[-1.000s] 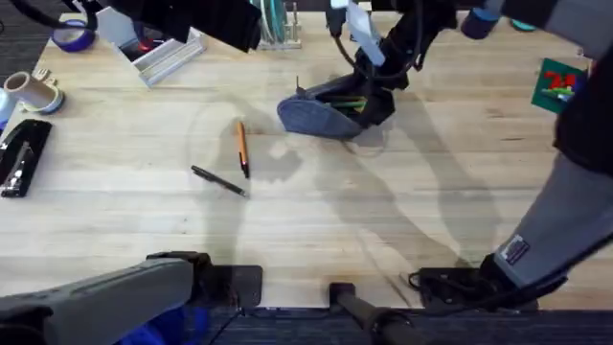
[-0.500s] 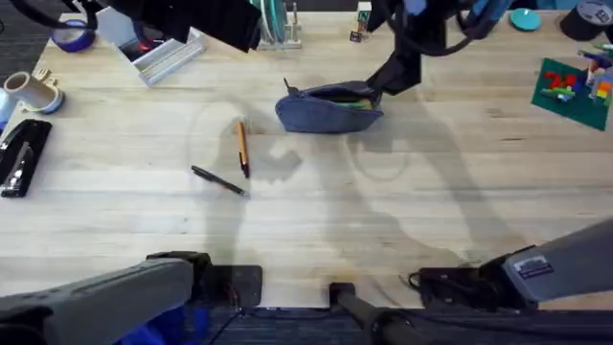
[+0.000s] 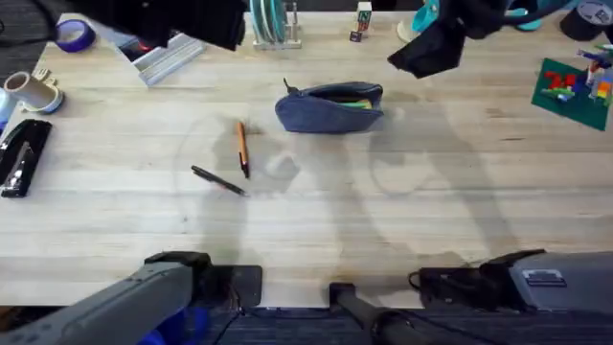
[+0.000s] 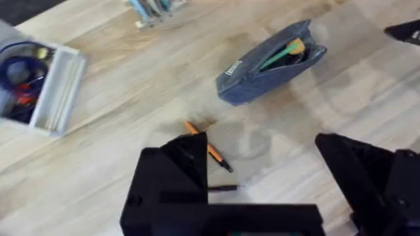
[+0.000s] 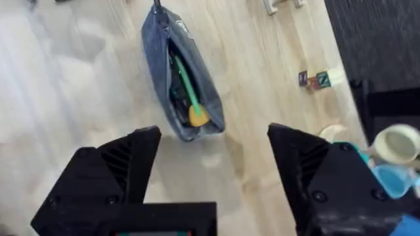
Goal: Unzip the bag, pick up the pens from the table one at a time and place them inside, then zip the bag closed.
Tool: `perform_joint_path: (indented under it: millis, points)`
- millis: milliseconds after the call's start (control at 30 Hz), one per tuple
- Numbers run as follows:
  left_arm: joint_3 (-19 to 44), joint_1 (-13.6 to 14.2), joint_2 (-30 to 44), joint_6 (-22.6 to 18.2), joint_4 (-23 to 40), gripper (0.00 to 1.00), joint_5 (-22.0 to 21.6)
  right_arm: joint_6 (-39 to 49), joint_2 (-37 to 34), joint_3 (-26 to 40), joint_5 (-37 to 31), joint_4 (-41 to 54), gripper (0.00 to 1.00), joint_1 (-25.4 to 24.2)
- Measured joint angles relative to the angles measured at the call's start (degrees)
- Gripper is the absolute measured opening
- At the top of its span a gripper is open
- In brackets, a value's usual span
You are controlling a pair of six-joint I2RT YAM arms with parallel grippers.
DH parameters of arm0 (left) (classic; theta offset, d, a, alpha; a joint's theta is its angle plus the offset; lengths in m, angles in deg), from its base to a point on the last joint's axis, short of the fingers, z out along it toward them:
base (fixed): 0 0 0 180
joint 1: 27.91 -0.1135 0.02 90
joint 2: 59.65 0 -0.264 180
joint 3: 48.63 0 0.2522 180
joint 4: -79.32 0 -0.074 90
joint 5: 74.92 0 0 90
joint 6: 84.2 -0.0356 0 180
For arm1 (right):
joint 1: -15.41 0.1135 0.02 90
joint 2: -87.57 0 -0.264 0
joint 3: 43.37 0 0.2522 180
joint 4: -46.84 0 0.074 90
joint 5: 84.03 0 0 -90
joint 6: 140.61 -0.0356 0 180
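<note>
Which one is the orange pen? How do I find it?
Look at the big wooden table and find the open blue-grey pouch near its far middle. Left of it, nearer you, lie two pens. The orange pen is thicker and brighter than the thin black pen beside it.

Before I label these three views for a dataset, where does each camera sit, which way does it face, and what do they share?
Overhead: fixed above the arm bases, looking down and forward over the table; both arms show at the bottom edge.
Left wrist: on the left arm, above the orange pen and black pen; the open left hand shows.
Right wrist: on the right arm, looking down at the bag; the open right hand shows.
Shared: all three see the unzipped bag with a green pen inside.
</note>
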Motion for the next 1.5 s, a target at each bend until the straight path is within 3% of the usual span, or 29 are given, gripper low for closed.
perform_joint_path:
  millis: [167, 367, 567, 733, 1067, 1300, 1500]
  points:
    - [0.0, 0.0, -4.0, 2.8, 1.9, 0.995, -3.5, -2.9, 2.8, 0.0, 0.0, 4.4, 0.996, -0.1]
    - [0.0, 0.0, -7.2, 6.9, 3.3, 0.995, -7.4, -7.4, 7.8, -1.4, -0.6, 0.1, 0.996, -0.1]
    - [-0.3, 0.0, -11.0, 10.1, 4.3, 0.997, -10.0, -15.9, 16.9, -8.9, -4.8, -3.7, 0.997, -0.1]
    - [-2.6, 0.0, -14.6, 11.1, 4.4, 0.997, -10.9, -23.0, 24.4, -15.0, -8.2, -0.7, 0.997, -0.1]
    - [-13.1, 0.0, -17.0, 14.6, 1.8, 0.997, -12.9, -30.7, 28.1, -16.6, -10.1, 5.1, 0.996, -0.1]
    - [-22.9, 0.0, -22.6, 18.1, -1.6, 0.995, -13.3, -32.2, 28.0, -16.6, -10.5, 5.4, 0.997, -0.1]
    - [-26.7, 0.0, -23.3, 19.2, -1.6, 0.995, -13.3, -32.3, 28.1, -16.6, -10.6, 5.4, 0.997, -0.1]
